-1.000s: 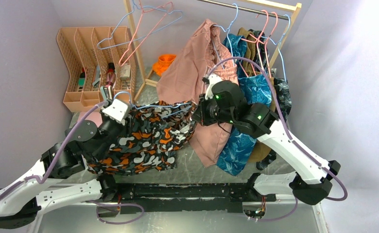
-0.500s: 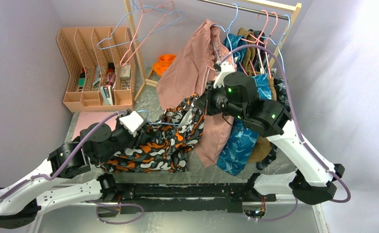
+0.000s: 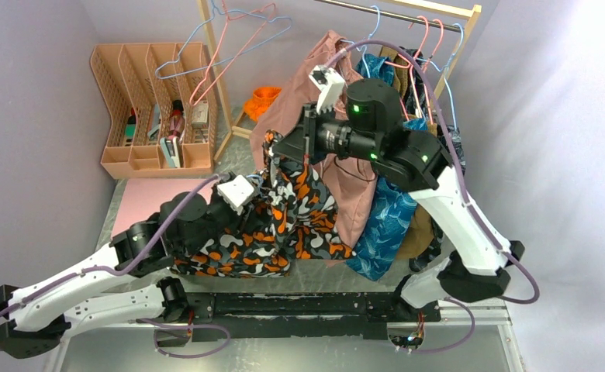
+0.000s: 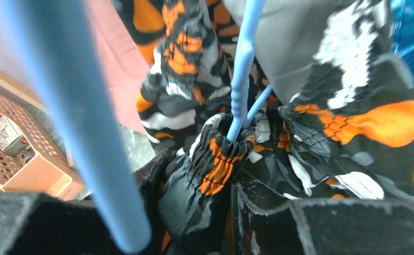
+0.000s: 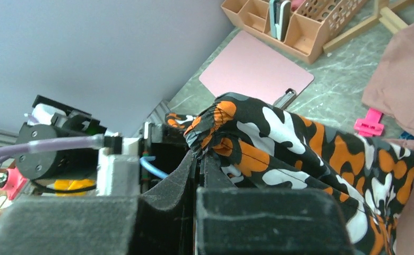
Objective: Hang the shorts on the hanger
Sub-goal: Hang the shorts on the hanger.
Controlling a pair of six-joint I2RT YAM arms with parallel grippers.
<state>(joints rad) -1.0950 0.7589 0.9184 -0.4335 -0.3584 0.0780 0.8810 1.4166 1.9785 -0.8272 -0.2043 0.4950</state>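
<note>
Shorts (image 5: pixel 300 143) are hanging below our right gripper (image 5: pixel 198 159), which we are pinching fully closed on their waistband. Lower, our left gripper (image 4: pixel 205 178) is clamping part-open on bunched waistband, the hanger (image 4: pixel 243 69) wire rising straight out ahead of it.

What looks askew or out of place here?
The shorts hang lopsided: the right gripper pinches one waistband part high, and the left gripper clamps another lower, bunched around the hanger.
</note>
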